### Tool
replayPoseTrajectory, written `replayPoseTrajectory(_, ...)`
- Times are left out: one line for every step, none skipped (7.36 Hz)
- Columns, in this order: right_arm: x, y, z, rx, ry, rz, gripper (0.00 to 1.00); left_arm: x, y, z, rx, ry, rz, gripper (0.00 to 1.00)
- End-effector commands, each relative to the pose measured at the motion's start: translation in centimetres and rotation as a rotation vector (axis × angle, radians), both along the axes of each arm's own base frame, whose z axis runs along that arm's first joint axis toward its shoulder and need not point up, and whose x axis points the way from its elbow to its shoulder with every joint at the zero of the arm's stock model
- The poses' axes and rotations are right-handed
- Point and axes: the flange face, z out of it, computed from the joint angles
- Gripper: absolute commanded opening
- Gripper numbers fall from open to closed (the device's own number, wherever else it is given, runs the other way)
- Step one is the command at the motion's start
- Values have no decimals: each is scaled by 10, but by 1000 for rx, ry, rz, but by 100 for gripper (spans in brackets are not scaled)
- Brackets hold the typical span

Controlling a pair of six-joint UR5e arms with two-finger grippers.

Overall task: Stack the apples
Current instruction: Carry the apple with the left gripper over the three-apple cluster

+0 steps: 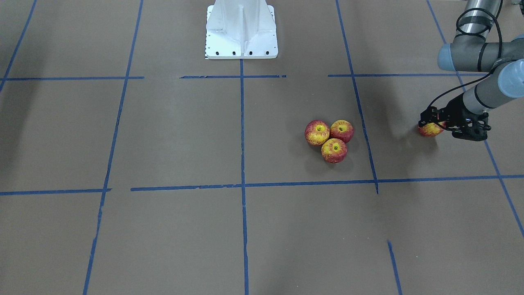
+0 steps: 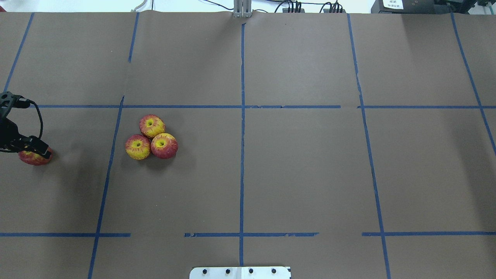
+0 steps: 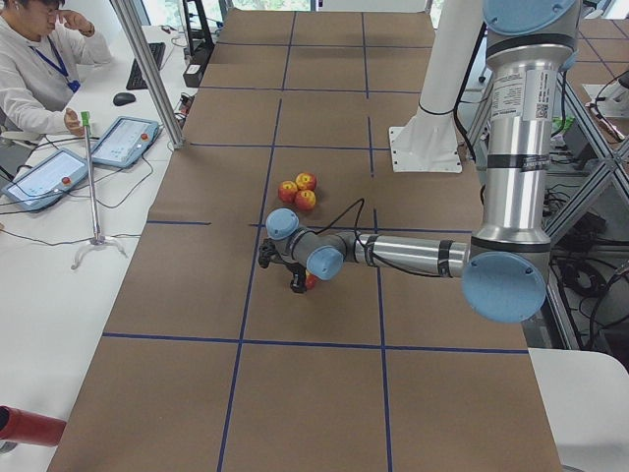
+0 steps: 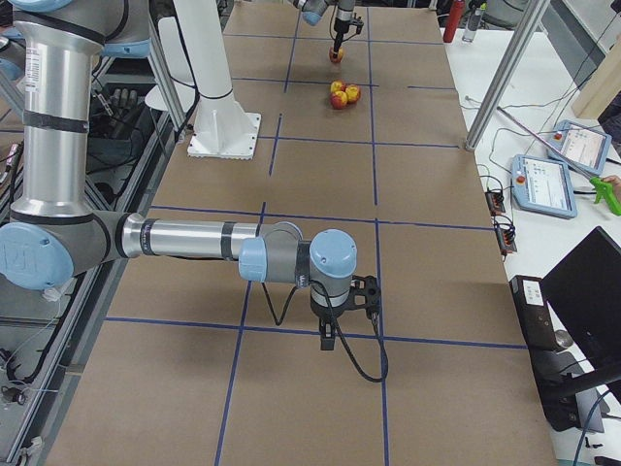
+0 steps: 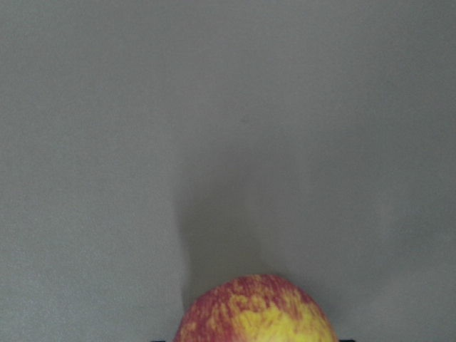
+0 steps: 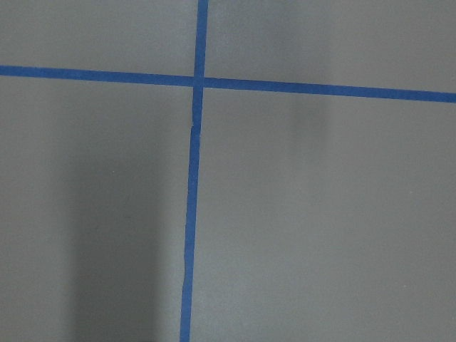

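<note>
Three apples (image 1: 317, 132) (image 1: 342, 130) (image 1: 334, 150) sit touching in a tight triangle on the brown paper, stem dimples up. The cluster also shows in the overhead view (image 2: 152, 126). The fourth apple (image 1: 429, 130) is between the fingers of my left gripper (image 1: 433, 125), which is closing on it, low over the paper and well to the side of the cluster. It also shows in the overhead view (image 2: 34, 158) and at the bottom of the left wrist view (image 5: 256, 313). My right gripper (image 4: 330, 330) shows only in the exterior right view, far from the apples. It is open.
The robot's white base (image 1: 241, 30) stands at the table's robot side. Blue tape lines (image 1: 242, 184) divide the brown paper into squares. Operators' tablets (image 3: 123, 141) lie on a side desk beyond the table.
</note>
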Motion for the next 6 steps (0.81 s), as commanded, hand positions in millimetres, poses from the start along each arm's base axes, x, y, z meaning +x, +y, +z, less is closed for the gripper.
replayPoseTrajectory(0, 0, 0, 0, 0, 0, 100, -5, 3, -76, 56, 70, -43, 0)
replayPoseTrajectory(0, 0, 0, 0, 0, 0, 100, 1, 0, -121, 19, 96, -107, 0)
replayPoseTrajectory(0, 0, 0, 0, 0, 0, 100, 9, -13, -162, -5, 133, -167, 0)
replayPoseTrajectory(0, 0, 0, 0, 0, 0, 100, 45, -13, -194, -58, 161, -178, 0)
replayPoseTrajectory(0, 0, 0, 0, 0, 0, 100, 97, -6, -219, -111, 176, -147, 0)
replayPoseTrajectory(0, 0, 0, 0, 0, 0, 100, 142, 4, -233, -139, 162, -148, 0)
